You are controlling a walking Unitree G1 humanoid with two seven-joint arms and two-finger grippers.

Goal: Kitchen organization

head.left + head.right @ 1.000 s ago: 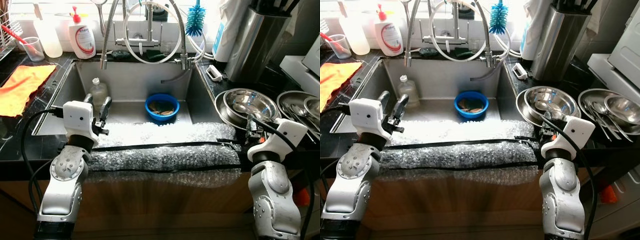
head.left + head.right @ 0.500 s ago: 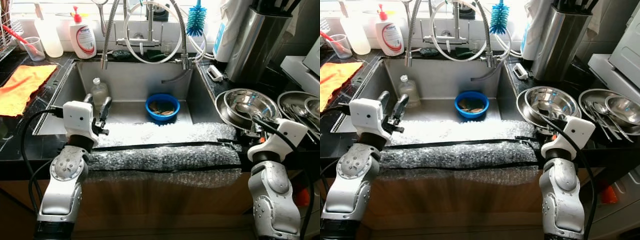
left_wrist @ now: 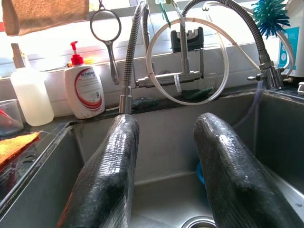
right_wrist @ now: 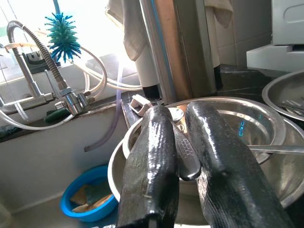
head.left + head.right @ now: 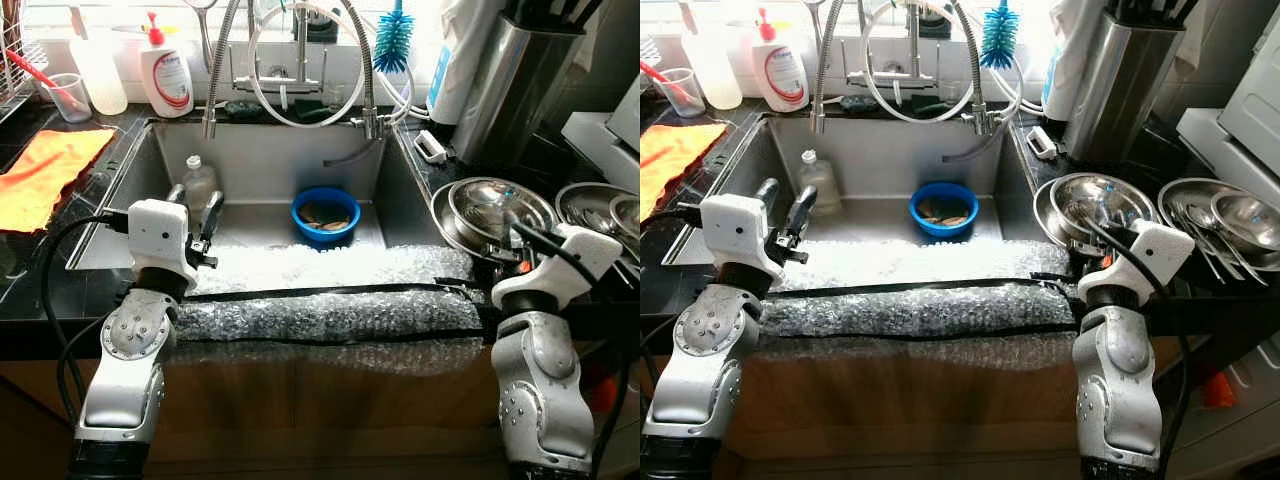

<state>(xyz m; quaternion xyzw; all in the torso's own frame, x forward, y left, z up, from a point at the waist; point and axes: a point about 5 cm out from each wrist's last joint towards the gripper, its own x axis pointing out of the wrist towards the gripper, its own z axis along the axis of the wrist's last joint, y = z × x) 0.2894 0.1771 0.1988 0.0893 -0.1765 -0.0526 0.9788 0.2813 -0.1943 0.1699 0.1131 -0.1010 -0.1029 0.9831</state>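
While I watch the head views, my left end effector [image 5: 198,205] hovers spread over the sink [image 5: 260,160]; the right end effector [image 5: 1102,238] reaches the stacked steel bowls [image 5: 497,207] on the tabletop [image 5: 50,290]. At the right wrist, its fingers [image 4: 152,156] pinch a metal utensil handle [image 4: 186,154], ready for lifting.

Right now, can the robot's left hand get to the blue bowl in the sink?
Probably yes. The left hand is open and hangs over the sink's left side, and the blue bowl sits on the sink floor to its right. Nothing stands between them; the clear bottle is off to the side.
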